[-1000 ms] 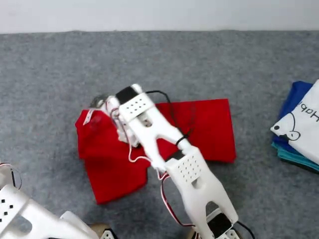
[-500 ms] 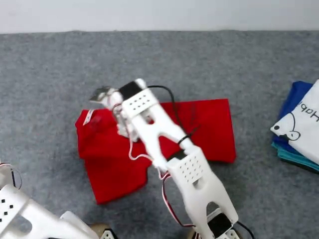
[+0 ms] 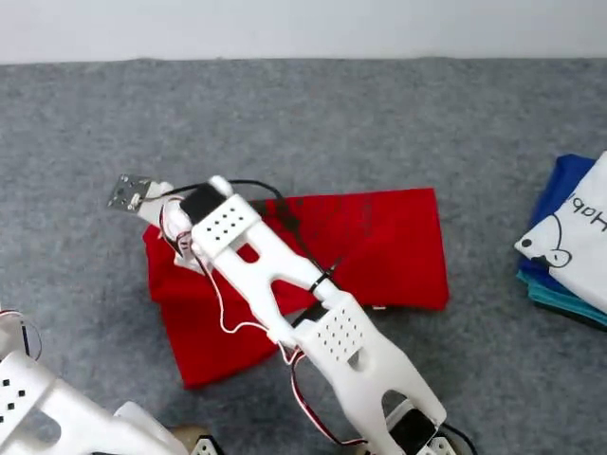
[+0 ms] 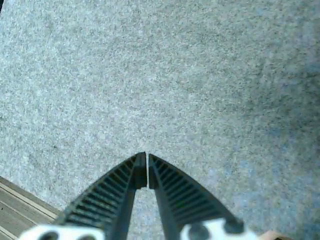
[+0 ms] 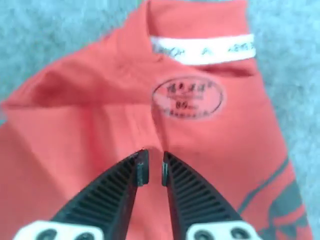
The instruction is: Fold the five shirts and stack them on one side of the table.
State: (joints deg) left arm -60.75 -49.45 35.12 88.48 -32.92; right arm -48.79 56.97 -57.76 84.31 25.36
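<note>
1. The grey felt-covered table point(image 3: 379, 123) takes up most of the high view.
2. The red shirt point(image 3: 379, 246) lies flat about the middle of the table, partly folded. A broad band runs from 9 o'clock to 3 o'clock, and a loose flap hangs toward 7 o'clock.
3. The right arm point(image 3: 285, 284) comes in from 6 o'clock and leans toward 10 o'clock, over the shirt's collar end. The left arm point(image 3: 38, 408) sits at 8 o'clock, well apart from the cloth.
4. The stack of folded shirts point(image 3: 569, 256) rests at the 3 o'clock edge, with a white printed one on top of blue and teal.
5. The right gripper point(image 5: 151, 170) hangs just above the red cloth near the round neck stamp point(image 5: 187, 97) and the white collar label point(image 5: 200, 49). Its tips are a narrow slit apart and nothing is caught between them.
6. The left gripper point(image 4: 148, 172) is over bare felt, its tips pressed together and empty.
7. We judge the shirt to be light, soft and limp, so it will sag and bunch wherever it is unsupported. It will probably also drag a little on the felt.
8. We would pinch it at an edge, either a shoulder by the collar or a corner of the 7 o'clock flap. We would take both layers, since a grab in the middle of the panel would only raise a wrinkle.
</note>
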